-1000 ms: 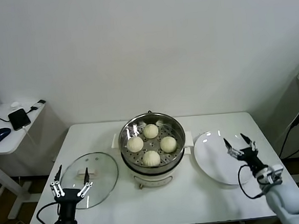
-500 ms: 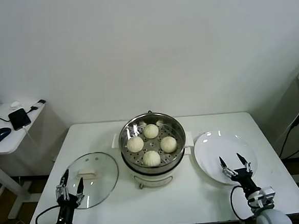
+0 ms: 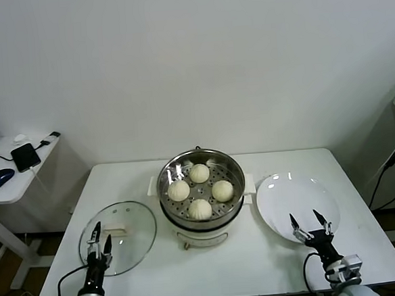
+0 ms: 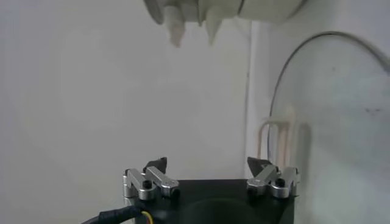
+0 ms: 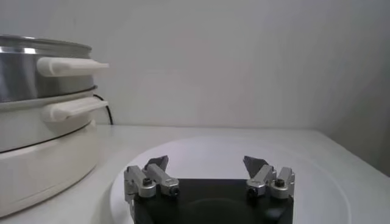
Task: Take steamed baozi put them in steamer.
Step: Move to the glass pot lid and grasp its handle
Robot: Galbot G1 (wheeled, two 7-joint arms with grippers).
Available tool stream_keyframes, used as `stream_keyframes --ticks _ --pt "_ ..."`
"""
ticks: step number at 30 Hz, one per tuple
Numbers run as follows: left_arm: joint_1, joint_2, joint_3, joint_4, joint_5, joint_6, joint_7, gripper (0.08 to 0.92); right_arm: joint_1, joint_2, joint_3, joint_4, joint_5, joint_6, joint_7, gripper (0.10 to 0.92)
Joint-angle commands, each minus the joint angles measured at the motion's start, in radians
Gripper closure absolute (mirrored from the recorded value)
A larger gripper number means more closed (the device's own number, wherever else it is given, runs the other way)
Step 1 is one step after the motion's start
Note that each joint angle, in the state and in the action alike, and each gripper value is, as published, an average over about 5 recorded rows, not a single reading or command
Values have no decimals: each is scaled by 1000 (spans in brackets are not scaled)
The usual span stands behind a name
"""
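Several cream-white baozi (image 3: 200,190) lie on the perforated tray inside the shiny steamer (image 3: 237,198) at the table's middle. The steamer's steel wall and white handles also show in the right wrist view (image 5: 36,97). My left gripper (image 3: 98,237) is open and empty, low at the front left over the glass lid. My right gripper (image 3: 308,221) is open and empty, low at the front right over the near edge of the white plate. Both grippers' open fingers show in their wrist views, the left (image 4: 208,164) and the right (image 5: 206,162).
A round glass lid (image 3: 119,238) with a white handle lies front left, also in the left wrist view (image 4: 341,122). A flat white plate (image 3: 289,196) lies right of the steamer, also in the right wrist view (image 5: 213,152). A side table (image 3: 10,185) at far left holds a phone and mouse.
Both arms have drawn back toward the table's front edge and sunk lower. The right gripper left the plate's right side. The baozi and steamer have not moved.
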State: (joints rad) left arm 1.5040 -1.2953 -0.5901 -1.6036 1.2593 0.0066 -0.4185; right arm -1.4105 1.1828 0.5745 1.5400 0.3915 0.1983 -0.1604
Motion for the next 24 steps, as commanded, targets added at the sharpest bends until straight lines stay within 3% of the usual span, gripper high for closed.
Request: stream_keyframes --ticks 1,24 --pt "-39 4 8 55 68 36 -5 177 -9 16 5 4 -14 -4 2 203" --pt "-169 -11 31 192 82 53 -3 193 -11 22 13 18 -13 -7 4 203"
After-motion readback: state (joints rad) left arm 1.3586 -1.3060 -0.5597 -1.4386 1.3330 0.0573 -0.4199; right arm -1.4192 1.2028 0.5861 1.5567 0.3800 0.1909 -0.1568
